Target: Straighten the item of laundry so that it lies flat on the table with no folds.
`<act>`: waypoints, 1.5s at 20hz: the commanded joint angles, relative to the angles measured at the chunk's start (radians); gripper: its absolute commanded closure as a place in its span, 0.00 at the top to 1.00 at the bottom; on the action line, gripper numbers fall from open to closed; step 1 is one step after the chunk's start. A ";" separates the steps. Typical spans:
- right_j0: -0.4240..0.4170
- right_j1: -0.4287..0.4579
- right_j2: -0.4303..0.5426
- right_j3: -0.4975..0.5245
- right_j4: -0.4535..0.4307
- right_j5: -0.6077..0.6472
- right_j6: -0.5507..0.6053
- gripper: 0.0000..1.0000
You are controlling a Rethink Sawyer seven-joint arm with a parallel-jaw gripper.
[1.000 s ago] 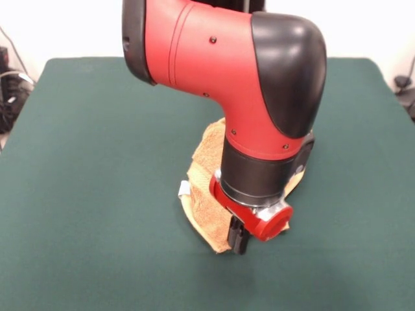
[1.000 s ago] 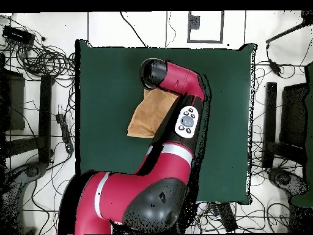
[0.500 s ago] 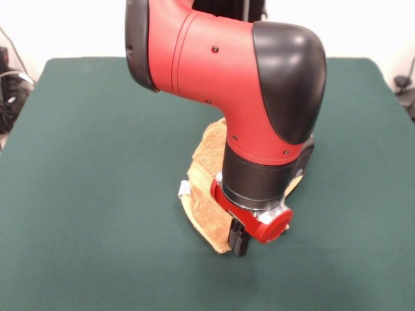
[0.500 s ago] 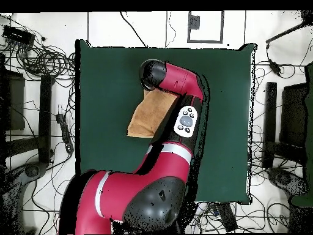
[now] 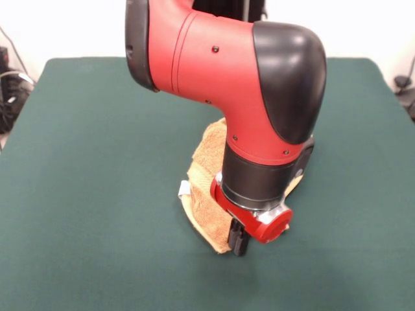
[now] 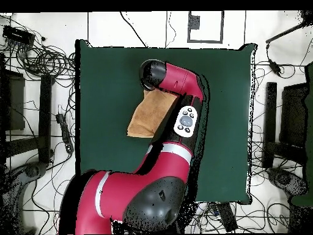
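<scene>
With the front view read near to far, the gripper (image 5: 238, 242) comes first: black fingertips poke out below the red wrist flange, right at the near edge of the towel (image 5: 206, 170). Fingers look pressed together, but whether any cloth is pinched between them I cannot tell, since the wrist hides the contact.

Towel next. Orange-tan terry, lying on the table (image 5: 91, 194) roughly mid-table, slightly toward the near side in this view. Not flat: near edge is rounded and thick like a doubled layer, and a small white tag (image 5: 183, 189) sticks out at its left side. Most of the towel sits behind and under the arm (image 5: 227, 71), so the fold lines are mostly hidden.

In the overhead view the towel (image 6: 147, 115) shows as a compact slanted quadrilateral beside the arm (image 6: 177, 122), smaller than a spread hand towel would likely be, so probably folded over.

Why the wrist sits low at that edge: likely going for a hem or corner to peel the top layer open. Judgement only.

Task looks early, unfolding not done.

Containers: none on the table. Far part of the table shows only green cloth.
</scene>
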 commanded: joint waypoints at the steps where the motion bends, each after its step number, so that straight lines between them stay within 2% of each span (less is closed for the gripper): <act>1: 0.012 -0.006 0.087 0.052 -0.005 0.069 0.143 0.00; 6: 0.013 -0.013 0.094 0.063 -0.002 0.062 0.142 0.00; 14: 0.002 0.001 0.092 0.019 0.003 0.082 0.141 0.00; 15: 0.003 0.000 0.092 0.021 0.003 0.081 0.142 1.00; 30: 0.000 0.005 0.093 -0.003 -0.004 0.078 0.123 1.00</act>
